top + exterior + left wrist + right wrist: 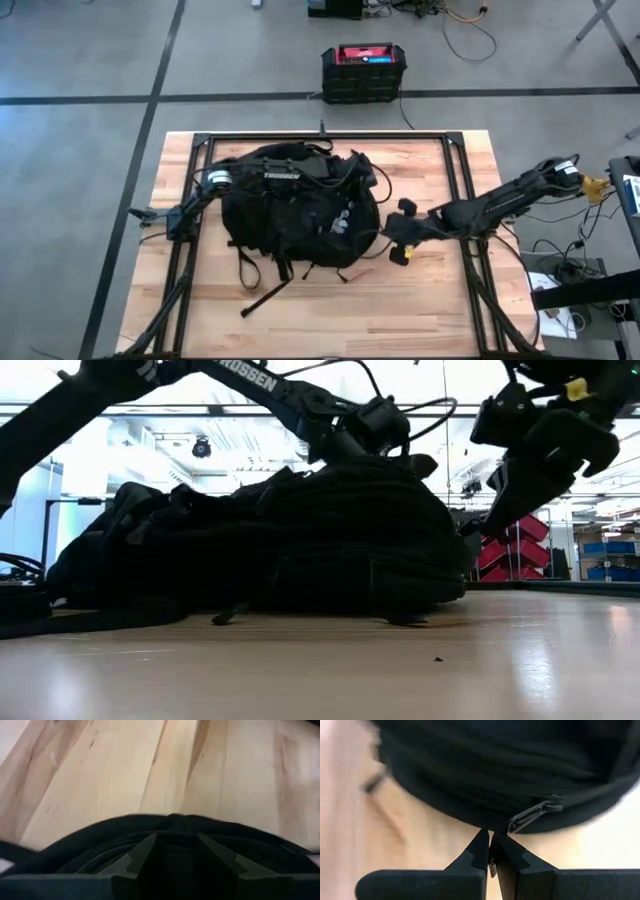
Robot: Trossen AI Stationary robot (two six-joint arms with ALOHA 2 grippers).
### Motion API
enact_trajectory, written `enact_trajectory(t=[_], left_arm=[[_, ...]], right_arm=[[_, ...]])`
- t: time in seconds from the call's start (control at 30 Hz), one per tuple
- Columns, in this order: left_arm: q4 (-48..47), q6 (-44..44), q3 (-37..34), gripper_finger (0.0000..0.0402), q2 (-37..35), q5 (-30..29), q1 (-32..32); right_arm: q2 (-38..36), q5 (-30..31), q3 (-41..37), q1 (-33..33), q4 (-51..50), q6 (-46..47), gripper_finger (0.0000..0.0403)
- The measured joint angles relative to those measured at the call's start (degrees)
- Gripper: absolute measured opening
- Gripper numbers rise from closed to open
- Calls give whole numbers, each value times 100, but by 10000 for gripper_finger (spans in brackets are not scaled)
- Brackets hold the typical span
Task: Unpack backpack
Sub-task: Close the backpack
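Observation:
The large black backpack [290,220] lies flat on the wooden table [420,310], its straps [265,290] trailing toward the near edge. My left arm reaches across it from the left. My left gripper [175,847] hangs open low over the pack's right-hand end [366,183], above dark fabric [170,827], with bare table beyond. My right gripper [490,836] is shut, slanting down at the pack's right edge [388,232], with its tips just by a grey zipper pull [535,814]. In the low view it hangs above the table, right of the pack [500,520]. My left gripper hovers just over the backpack's top fabric [415,460]; I cannot tell whether its fingers touch it. My right gripper's shut tips stand against the pack's lower rim [487,826] beside the zipper pull; I cannot tell whether they touch it.
Black frame rails [460,180] run along the table's far, left and right sides. A black crate with a red top [365,70] stands on the floor beyond the far edge. Bare wood lies near the front edge and right of the pack.

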Motion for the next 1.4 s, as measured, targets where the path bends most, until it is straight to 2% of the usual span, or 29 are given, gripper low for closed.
enact_trajectory(t=[0.1, 0.23, 0.5, 0.7, 0.8, 0.93, 1.07, 1.2, 1.3, 1.4], left_arm=[[-54, -1, -11, 119, 7, -84, 65], [-125, 54, -50, 119, 4, -171, 107], [-249, 278, -95, 119, 0, -286, 104], [-628, 665, -127, 119, -440, -218, 42], [-1105, 853, -145, 119, -1020, -585, -4], [-1904, 940, -230, 119, -1985, -1531, -181], [-2084, 730, -1006, 119, -2845, -1699, -504], [-790, 474, -2212, 119, -3581, -1642, -803], [338, 437, -3061, 119, -3540, -1373, -864], [1363, 453, -3620, 119, -3110, -974, -844]], right_arm=[[541, -20, 73, 254, 1033, -66, 0], [1295, -38, 625, 453, 2029, -554, 0], [2704, 87, 2599, 362, 1990, -1964, 0], [3264, 426, 3469, 308, 1124, -1958, 0], [3269, 453, 3389, 312, 1030, -1706, 0], [3008, 592, 3014, 317, 988, -1448, 0], [2528, 870, 2453, 315, 911, -1207, 0], [1885, 1007, 1847, 300, 951, -1006, 0], [1627, 1005, 1608, 306, 1087, -885, 0], [1622, 903, 1596, 313, 1330, -873, 0]])
